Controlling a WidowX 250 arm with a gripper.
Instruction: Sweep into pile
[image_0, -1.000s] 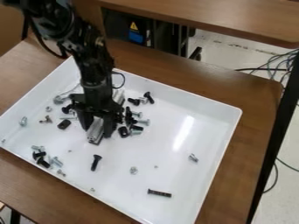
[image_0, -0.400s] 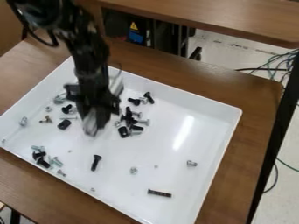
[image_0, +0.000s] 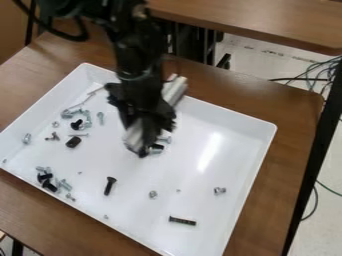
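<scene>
Screws (image_0: 109, 185) lie strewn across the white tray (image_0: 200, 197), likely light, hard and apt to roll, so sweep low with the silver bar (image_0: 175, 91) your end effector (image_0: 143, 131) grips near mid-length.

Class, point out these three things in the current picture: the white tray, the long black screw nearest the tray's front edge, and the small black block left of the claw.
White tray (image_0: 238, 150): camera view, bare floor.
Long black screw (image_0: 182, 220): camera view, shaft.
Black block (image_0: 73, 142): camera view, top.
</scene>
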